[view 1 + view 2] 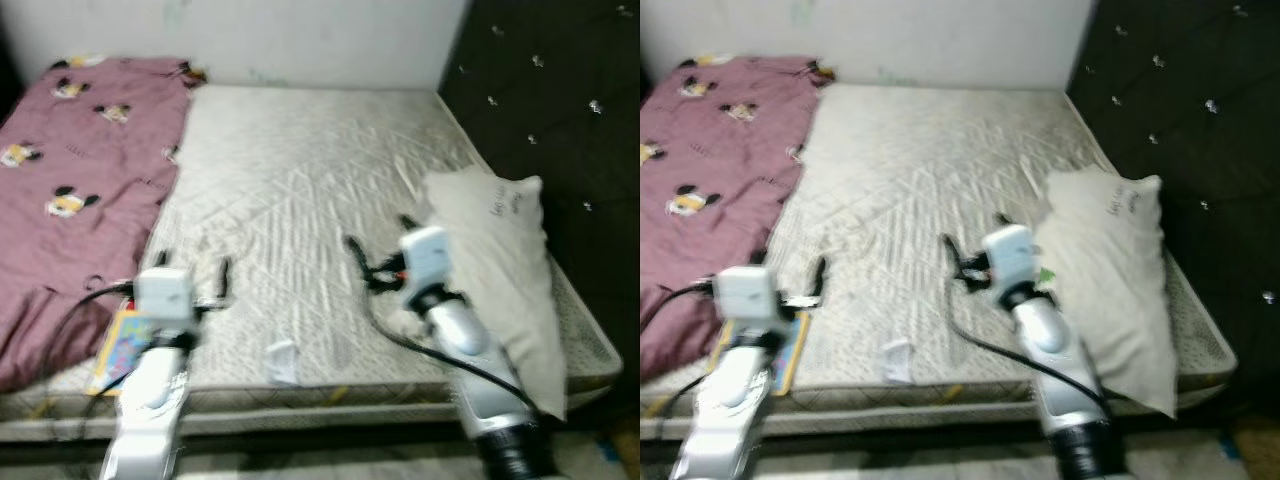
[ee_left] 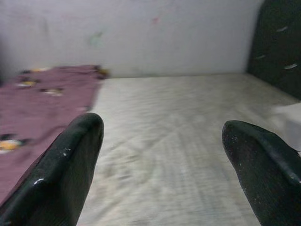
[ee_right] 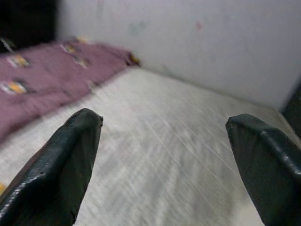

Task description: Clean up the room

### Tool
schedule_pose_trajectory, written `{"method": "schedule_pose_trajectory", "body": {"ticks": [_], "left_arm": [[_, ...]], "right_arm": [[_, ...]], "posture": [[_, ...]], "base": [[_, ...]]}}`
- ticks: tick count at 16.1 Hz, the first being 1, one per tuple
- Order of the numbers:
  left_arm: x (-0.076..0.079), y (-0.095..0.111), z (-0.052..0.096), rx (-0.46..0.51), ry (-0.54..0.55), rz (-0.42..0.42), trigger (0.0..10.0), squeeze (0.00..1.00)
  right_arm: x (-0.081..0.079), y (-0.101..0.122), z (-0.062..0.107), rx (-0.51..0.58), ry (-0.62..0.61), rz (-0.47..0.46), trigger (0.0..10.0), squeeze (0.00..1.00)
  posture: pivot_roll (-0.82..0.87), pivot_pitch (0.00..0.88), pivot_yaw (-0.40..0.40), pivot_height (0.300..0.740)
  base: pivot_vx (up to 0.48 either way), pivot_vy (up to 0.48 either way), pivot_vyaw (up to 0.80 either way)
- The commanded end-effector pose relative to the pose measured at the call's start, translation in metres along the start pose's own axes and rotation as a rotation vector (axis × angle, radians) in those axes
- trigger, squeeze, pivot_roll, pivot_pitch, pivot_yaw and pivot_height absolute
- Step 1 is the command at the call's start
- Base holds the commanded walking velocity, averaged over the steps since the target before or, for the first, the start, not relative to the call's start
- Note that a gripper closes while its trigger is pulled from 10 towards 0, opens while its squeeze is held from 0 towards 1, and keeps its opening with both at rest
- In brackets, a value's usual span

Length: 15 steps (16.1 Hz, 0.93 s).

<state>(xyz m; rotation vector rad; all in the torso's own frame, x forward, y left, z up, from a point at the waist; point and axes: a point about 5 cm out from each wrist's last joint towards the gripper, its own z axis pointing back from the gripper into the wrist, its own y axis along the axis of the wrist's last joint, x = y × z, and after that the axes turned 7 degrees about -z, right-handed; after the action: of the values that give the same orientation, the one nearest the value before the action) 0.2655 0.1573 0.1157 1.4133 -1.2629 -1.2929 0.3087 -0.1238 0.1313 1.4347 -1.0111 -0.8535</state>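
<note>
Left eye view: a bare quilted mattress (image 1: 300,200) on a bed fills the scene, set against a pale wall (image 1: 300,40) at its far end and a dark tufted headboard (image 1: 560,130) along its right side. A maroon blanket (image 1: 80,190) with cartoon mouse prints covers the left part of the bed. A cream pillow (image 1: 505,270) lies on the right edge of the mattress, beside the headboard. A colourful book (image 1: 118,352) sits at the near left edge, partly under the left arm, and a small white scrap (image 1: 283,362) lies near the front edge between the arms. The left gripper (image 1: 195,278) hangs over the near left of the mattress, jaws spread and holding nothing. The right gripper (image 1: 383,243) hangs just left of the pillow, jaws likewise wide apart and empty

Right eye view: the same layout; the book (image 1: 790,350) lies beside the left arm, the scrap (image 1: 897,360) near the front edge, the pillow (image 1: 1110,270) just right of the right arm

Left wrist view: two black fingers (image 2: 61,174) stand well apart with nothing between, the mattress (image 2: 178,141) beyond them and the blanket (image 2: 42,99) to one side

Right wrist view: the fingers (image 3: 56,174) are equally wide apart and empty over the mattress (image 3: 164,155), with the blanket (image 3: 47,80) and wall (image 3: 188,42) further off
</note>
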Motion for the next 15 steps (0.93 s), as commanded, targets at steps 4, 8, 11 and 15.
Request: {"method": "schedule_pose_trajectory", "body": {"ticks": [4, 8, 11, 15], "left_arm": [[-0.0082, -0.0064, 0.0041, -0.033, 0.014, -0.006, 10.0, 0.00], [-0.0095, -0.0071, 0.0042, -0.040, 0.027, -0.001, 10.0, 0.00], [-0.0100, -0.0067, 0.0042, -0.038, 0.034, -0.003, 10.0, 0.00], [-0.0092, -0.0071, 0.0034, -0.066, 0.069, 0.035, 10.0, 0.00]], "right_arm": [[-0.0069, 0.0018, -0.0040, 0.010, 0.023, -0.002, 10.0, 0.00], [-0.0142, -0.0006, 0.0003, 0.002, 0.061, 0.026, 10.0, 0.00], [-0.0108, -0.0001, -0.0011, 0.005, 0.046, 0.023, 10.0, 0.00], [-0.0061, 0.0001, -0.0022, 0.006, 0.022, 0.018, 10.0, 0.00]], "posture": [[-0.02, 0.065, -0.091, 0.740], [-0.02, 0.069, -0.090, 0.740], [-0.02, 0.071, -0.095, 0.740], [-0.02, 0.071, -0.091, 0.740]], "base": [[0.000, 0.360, 0.11], [0.000, 0.480, 0.00], [0.000, 0.480, 0.00], [0.000, 0.070, 0.00]]}}
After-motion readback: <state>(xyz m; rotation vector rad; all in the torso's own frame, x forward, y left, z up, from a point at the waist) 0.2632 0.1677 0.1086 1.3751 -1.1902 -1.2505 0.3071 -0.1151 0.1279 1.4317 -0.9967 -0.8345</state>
